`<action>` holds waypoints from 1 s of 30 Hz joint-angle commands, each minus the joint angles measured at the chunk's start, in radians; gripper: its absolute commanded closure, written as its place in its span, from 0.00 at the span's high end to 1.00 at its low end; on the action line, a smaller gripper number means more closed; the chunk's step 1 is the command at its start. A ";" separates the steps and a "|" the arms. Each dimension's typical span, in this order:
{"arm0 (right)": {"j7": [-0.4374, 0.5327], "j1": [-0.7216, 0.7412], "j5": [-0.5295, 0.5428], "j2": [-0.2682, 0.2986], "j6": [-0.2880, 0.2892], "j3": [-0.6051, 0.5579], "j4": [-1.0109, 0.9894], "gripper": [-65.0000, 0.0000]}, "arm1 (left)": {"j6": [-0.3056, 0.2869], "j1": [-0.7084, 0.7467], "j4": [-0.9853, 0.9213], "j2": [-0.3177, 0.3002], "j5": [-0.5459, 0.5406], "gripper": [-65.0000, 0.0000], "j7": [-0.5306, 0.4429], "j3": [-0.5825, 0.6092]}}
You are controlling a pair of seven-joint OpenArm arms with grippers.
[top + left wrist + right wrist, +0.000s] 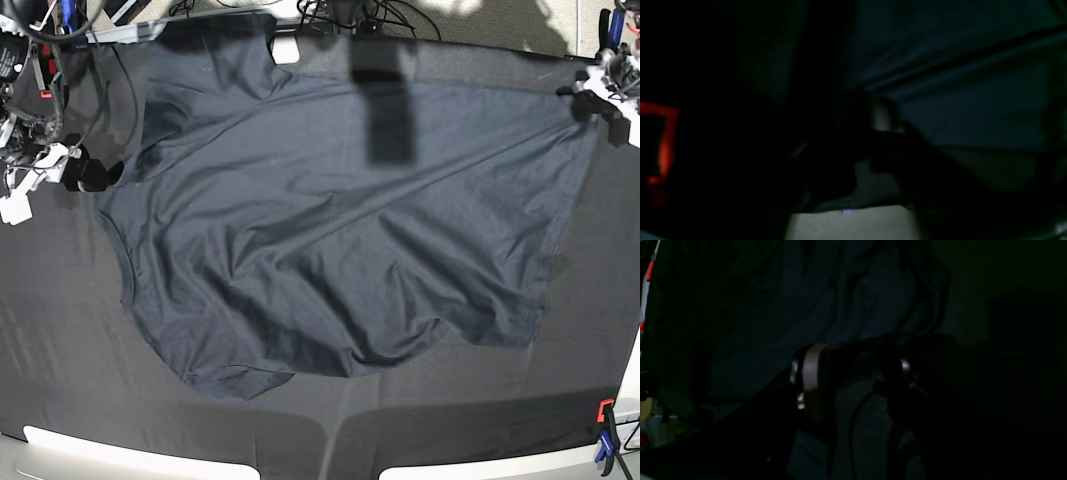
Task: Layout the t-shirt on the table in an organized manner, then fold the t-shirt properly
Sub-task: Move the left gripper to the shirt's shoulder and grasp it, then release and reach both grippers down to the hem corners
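The t-shirt lies spread and wrinkled across the middle of the table, its hem toward the right and its upper-left part running past the far table edge. The right gripper is part open at the shirt's left edge; the left gripper sits at its far right corner, grip unclear. Bare black cloth stays free along the near side, where a red clamp stands.
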 commanded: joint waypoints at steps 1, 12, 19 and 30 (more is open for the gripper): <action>0.015 0.011 0.026 0.036 -0.002 0.010 0.017 0.39 | -0.003 -0.002 0.029 -0.019 -0.036 0.40 0.011 -0.007; 0.015 0.011 0.026 0.102 -0.002 0.010 0.016 0.39 | -0.008 -0.002 0.290 -0.019 -0.051 0.52 0.048 -0.007; 0.015 0.011 0.026 0.102 -0.002 0.010 0.016 0.39 | 0.036 -0.002 0.378 -0.019 -0.069 0.52 0.041 -0.007; 0.015 0.011 0.027 0.102 -0.002 0.010 0.016 0.39 | 0.036 -0.003 0.378 -0.019 -0.069 0.52 -0.047 -0.007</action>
